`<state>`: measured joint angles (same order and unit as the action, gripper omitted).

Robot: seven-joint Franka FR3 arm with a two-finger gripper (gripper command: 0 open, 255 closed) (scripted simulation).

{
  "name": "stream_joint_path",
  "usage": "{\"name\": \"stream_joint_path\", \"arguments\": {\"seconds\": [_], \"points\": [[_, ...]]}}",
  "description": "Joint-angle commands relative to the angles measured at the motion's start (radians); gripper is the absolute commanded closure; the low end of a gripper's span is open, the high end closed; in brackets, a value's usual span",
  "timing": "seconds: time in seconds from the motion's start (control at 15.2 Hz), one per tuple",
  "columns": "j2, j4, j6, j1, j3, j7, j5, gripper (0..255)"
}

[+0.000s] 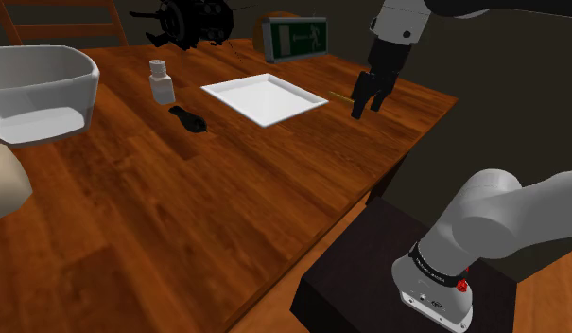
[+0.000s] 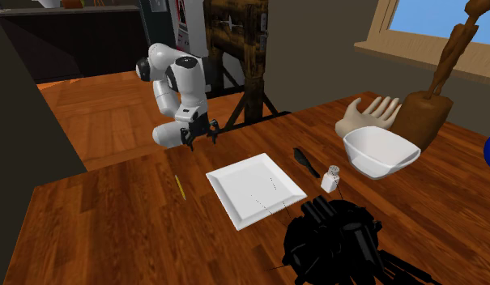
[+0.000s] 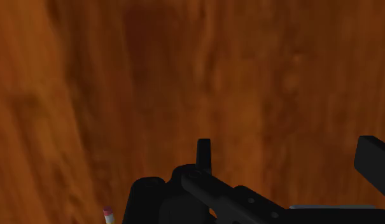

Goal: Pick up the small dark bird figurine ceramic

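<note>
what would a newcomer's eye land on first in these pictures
The white square tray in the middle of the wooden table stands out first, with the open black gripper hovering over the table beside it, on the stand's side. A big spiky black object looms at the table's far edge in the shoulder view, and the small dark bird figurine lies between tray and white bowl, next to a white shaker.

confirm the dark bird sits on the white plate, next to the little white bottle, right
Not on the plate: the shoulder view shows the bird on the bare table beside the plate. It is next to the little white bottle.
</note>
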<state>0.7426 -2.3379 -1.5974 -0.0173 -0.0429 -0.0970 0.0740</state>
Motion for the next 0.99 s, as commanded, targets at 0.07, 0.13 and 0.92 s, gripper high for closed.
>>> {"name": "stream_joint_path", "arguments": {"seconds": [0.07, 0.13, 0.92], "points": [[-0.025, 0.016, -0.012, -0.005, -0.017, -0.020, 0.013, 0], [-0.052, 0.032, -0.023, -0.011, -0.033, -0.040, 0.025, 0], [-0.409, 0.322, -0.126, -0.049, -0.212, -0.277, 0.091, 0]]}}
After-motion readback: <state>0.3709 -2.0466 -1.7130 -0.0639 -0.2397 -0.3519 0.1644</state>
